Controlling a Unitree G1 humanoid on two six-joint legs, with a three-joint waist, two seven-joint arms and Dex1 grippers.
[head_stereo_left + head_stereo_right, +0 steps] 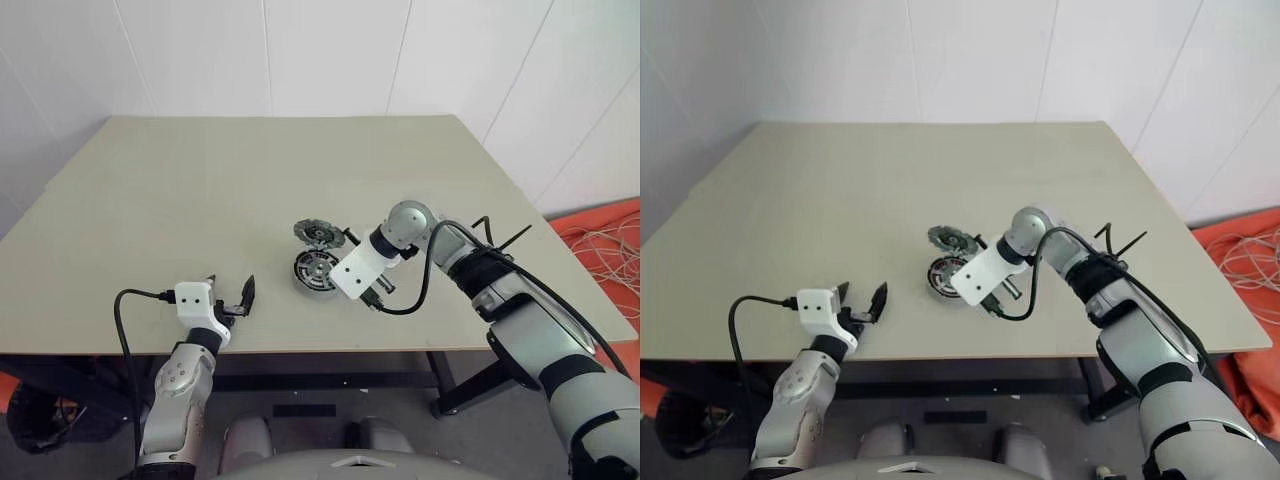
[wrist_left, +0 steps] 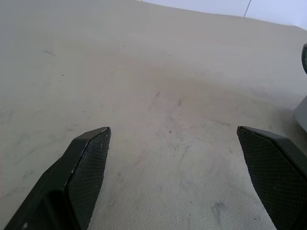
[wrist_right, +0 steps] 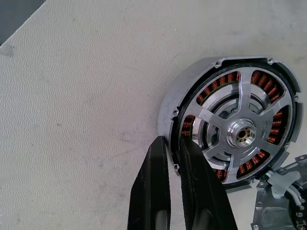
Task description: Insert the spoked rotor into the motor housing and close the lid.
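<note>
The motor housing point(image 1: 313, 271) sits near the middle of the table, and copper windings show through the spoked rotor point(image 3: 240, 134) that lies flat inside it. Just behind the housing rests the lid point(image 1: 320, 234), a notched grey disc. My right gripper point(image 3: 172, 143) points steeply down at the housing's right edge. Its fingers are pinched together on the housing's dark rim, one outside and one over the rotor's edge. My left gripper point(image 1: 230, 287) hovers level near the table's front left, open with nothing between its fingers point(image 2: 91, 163).
The beige table point(image 1: 200, 180) has its front edge just under my left gripper. Its right edge is close beside my right arm. An orange sheet with loose cables point(image 1: 610, 240) lies on the floor to the right. White walls stand behind.
</note>
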